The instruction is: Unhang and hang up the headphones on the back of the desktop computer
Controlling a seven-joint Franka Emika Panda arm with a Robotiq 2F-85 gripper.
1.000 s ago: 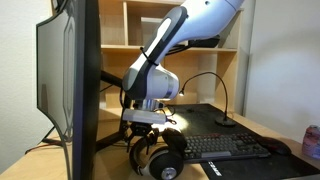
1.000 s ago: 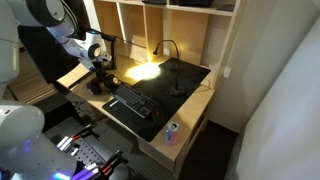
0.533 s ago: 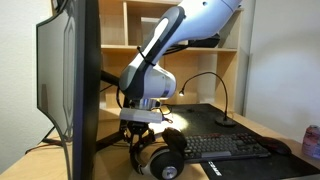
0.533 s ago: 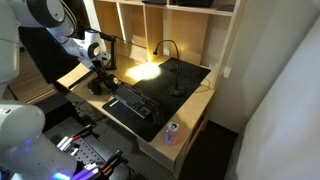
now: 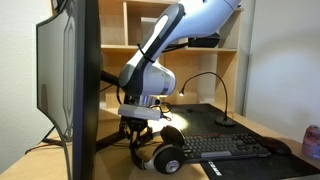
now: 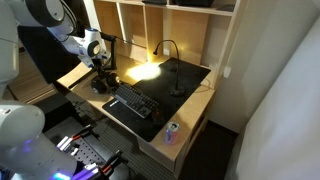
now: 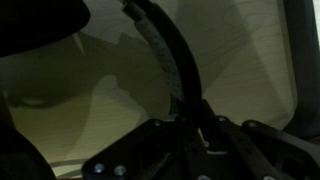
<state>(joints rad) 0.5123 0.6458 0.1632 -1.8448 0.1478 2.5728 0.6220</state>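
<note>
The headphones (image 5: 167, 160) are black with silver-grey cup discs. They hang just over the desk behind the desktop computer (image 5: 72, 80), whose dark back panel fills the left of an exterior view. My gripper (image 5: 140, 127) points down right above them and is shut on the top of the black headband. In the wrist view the headband (image 7: 165, 55) arcs down into my gripper (image 7: 190, 122), the jaws pressed against its two sides. From the higher exterior view the gripper (image 6: 100, 74) sits over the headphones (image 6: 103, 86) at the desk's left end.
A black keyboard (image 5: 226, 148) lies on a dark mat to the right of the headphones. A black gooseneck lamp (image 5: 223, 96) stands behind it, lit. A can (image 6: 171, 131) stands near the desk's front edge. Wooden shelves (image 5: 128, 30) line the back wall.
The jaws have closed on the headband. The gripper shifted slightly toward the desktop computer, and the cups swung a little with it.
</note>
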